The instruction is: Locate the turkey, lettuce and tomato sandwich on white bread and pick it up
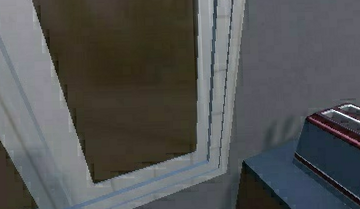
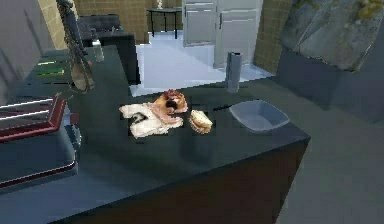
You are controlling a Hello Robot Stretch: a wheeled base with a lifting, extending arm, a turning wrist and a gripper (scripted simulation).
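Grey bowl [image 2: 258, 116] on counter [image 2: 150, 165] — bready lump [image 2: 201, 121] beside

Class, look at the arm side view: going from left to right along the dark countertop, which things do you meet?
red-topped appliance → pale crumpled heap with a reddish lump on it → small sandwich-like piece → shallow grey bowl
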